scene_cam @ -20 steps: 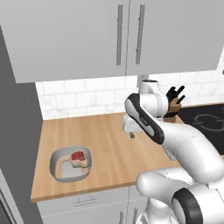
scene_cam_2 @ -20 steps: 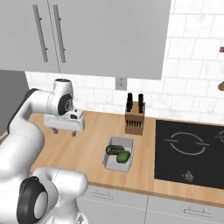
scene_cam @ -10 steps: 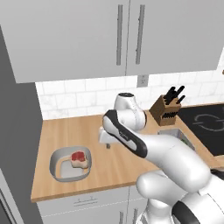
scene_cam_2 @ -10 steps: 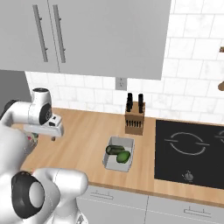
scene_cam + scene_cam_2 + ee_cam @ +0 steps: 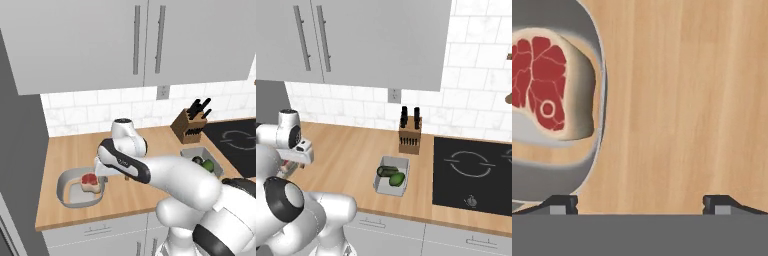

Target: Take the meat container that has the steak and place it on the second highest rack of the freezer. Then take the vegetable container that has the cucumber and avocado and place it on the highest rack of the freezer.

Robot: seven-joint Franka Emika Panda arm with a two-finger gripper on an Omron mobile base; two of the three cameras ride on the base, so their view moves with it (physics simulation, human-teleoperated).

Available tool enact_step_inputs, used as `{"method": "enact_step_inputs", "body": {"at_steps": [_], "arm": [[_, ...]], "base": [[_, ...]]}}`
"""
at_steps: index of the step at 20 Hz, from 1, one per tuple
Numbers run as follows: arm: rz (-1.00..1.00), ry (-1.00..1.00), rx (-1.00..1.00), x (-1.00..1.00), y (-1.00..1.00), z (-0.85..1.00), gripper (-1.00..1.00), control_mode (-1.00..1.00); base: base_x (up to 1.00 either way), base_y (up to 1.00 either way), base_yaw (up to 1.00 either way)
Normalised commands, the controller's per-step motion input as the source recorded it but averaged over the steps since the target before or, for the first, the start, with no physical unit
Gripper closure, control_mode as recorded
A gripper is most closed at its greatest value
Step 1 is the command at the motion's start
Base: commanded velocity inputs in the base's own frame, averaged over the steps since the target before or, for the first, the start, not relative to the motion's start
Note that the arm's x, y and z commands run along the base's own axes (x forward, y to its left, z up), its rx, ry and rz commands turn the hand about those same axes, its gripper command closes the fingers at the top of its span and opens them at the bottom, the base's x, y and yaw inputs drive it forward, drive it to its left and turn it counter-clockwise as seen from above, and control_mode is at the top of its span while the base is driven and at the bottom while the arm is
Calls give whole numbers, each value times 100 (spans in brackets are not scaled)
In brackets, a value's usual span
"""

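The meat container [image 5: 63, 187] is a rounded grey dish on the left of the wooden counter, with the red steak [image 5: 90, 180] inside. My gripper [image 5: 101, 171] hangs low over the dish's right rim. In the hand view the gripper [image 5: 641, 205] is open, the container's rim [image 5: 600, 100] runs above the left fingertip [image 5: 560, 204], and the steak [image 5: 547, 85] lies to the upper left. Bare wood fills the space between the fingers. The vegetable container [image 5: 387, 161] holds the dark cucumber [image 5: 386, 171] and the bright avocado [image 5: 397, 179], and it sits right of the arm [image 5: 199, 152].
A knife block [image 5: 409, 138] stands by the tiled wall behind the vegetable tray. A black cooktop [image 5: 471, 172] lies to the right. Pale wall cupboards [image 5: 145, 45] hang above. A tall grey cabinet side [image 5: 20, 150] borders the counter's left end.
The arm has swung left along the counter, from near the knife block to above the right rim of the meat container. The dishes have stayed put.
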Motion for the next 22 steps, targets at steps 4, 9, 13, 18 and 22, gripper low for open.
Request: {"method": "enact_step_inputs", "body": {"at_steps": [4, 9, 13, 18, 22], "arm": [[0, 8, -28, 0, 77, 34, -100, -100], [0, 1, -6, -5, 28, -20, -100, -100], [0, 0, 0, 1, 1, -58, -100, -100], [0, 0, 3, 4, 2, -17, -100, -100], [-5, 0, 7, -3, 0, -5, -100, -100]], "base": [[0, 0, 0], [0, 0, 0], [0, 0, 0], [0, 0, 0], [0, 0, 0]]}}
